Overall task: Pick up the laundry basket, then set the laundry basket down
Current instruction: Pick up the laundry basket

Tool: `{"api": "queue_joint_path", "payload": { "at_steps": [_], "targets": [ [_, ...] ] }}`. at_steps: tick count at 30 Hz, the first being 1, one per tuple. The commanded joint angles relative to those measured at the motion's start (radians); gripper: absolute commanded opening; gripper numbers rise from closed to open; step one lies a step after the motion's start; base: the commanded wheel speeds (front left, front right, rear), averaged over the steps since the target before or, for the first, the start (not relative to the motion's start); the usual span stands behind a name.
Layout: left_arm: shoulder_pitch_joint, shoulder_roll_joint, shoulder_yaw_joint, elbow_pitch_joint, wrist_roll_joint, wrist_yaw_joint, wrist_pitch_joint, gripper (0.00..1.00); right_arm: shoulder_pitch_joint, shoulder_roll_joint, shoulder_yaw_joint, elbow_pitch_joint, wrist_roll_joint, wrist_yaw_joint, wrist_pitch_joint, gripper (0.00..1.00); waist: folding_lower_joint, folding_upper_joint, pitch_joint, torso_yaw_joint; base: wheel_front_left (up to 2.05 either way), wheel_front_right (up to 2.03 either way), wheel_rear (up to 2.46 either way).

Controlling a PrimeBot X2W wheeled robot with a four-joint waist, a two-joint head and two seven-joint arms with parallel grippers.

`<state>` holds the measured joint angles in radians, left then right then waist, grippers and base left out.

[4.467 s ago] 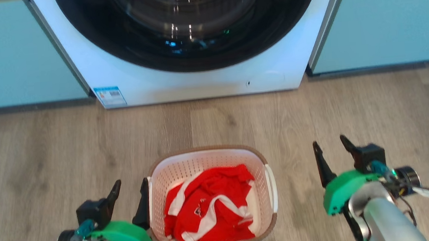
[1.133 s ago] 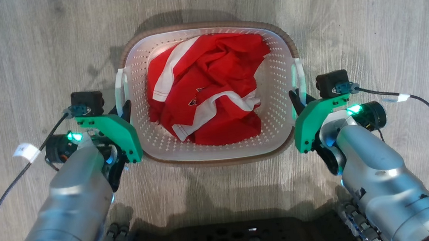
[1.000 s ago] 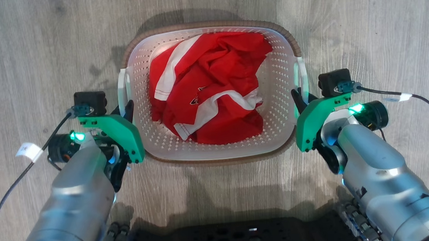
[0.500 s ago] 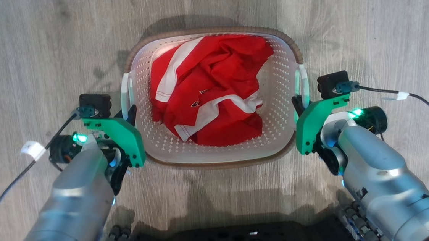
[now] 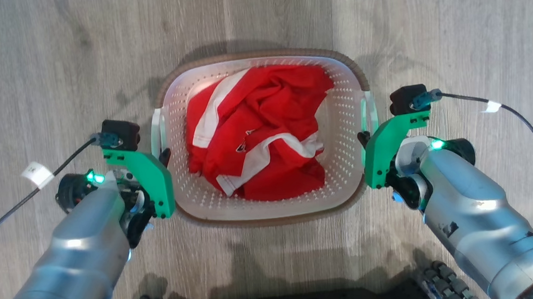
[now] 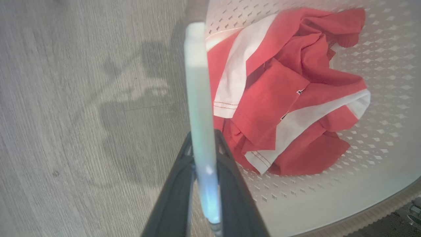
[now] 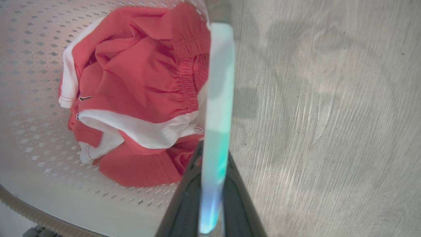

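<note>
White laundry basket [image 5: 261, 207], ungripped earlier, is now clenched by left end effector [image 5: 162, 152] and right end effector [image 5: 366, 136].

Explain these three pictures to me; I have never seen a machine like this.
This is a wheeled robot with two silver arms, each ending in a two-fingered pincer. The overhead picture comes from a camera on its head, looking straight down at a wooden floor. The other two come from a camera on each wrist, looking along that pincer's dark fingers. Below the robot is a white laundry basket with a brown rim, holding a crumpled red and white garment. The left pincer is closed on the basket's left handle, the right pincer on its right handle. Whether the basket is off the floor I cannot tell.
</note>
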<state>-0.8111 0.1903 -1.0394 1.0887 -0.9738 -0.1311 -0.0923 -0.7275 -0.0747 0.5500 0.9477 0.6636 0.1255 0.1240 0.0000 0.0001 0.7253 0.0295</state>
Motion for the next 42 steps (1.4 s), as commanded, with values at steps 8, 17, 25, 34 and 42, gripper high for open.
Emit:
{"api": "queue_joint_path", "payload": {
  "at_steps": [8,17,25,34,42],
  "targets": [
    [0.023,0.079,-0.123,-0.098,-0.104,0.000,0.078,0.00,-0.024,0.024,0.083,0.002,0.095,0.005,0.148,0.00,0.0000,-0.0001,-0.078,-0.002,0.00,0.00,0.00],
    [0.035,0.128,-0.209,-0.170,-0.165,0.000,0.154,0.00,-0.017,0.024,0.153,-0.006,0.151,0.005,0.281,0.00,0.0000,-0.0001,-0.146,-0.003,0.00,0.00,0.00],
    [0.055,0.169,-0.236,-0.240,-0.175,0.000,0.224,0.00,-0.002,0.024,0.191,-0.021,0.208,0.005,0.382,0.00,0.0000,-0.0001,-0.209,0.001,0.00,0.00,0.00],
    [0.102,0.205,-0.240,-0.315,-0.159,0.000,0.307,0.00,0.019,0.024,0.216,-0.026,0.243,0.005,0.455,0.00,0.0000,-0.0001,-0.288,0.009,0.00,0.00,0.00],
    [0.161,0.228,-0.241,-0.360,-0.151,0.000,0.341,0.00,0.064,0.024,0.252,-0.053,0.260,0.005,0.506,0.00,0.0000,-0.0001,-0.373,0.013,0.00,0.00,0.00]
  ]
}}
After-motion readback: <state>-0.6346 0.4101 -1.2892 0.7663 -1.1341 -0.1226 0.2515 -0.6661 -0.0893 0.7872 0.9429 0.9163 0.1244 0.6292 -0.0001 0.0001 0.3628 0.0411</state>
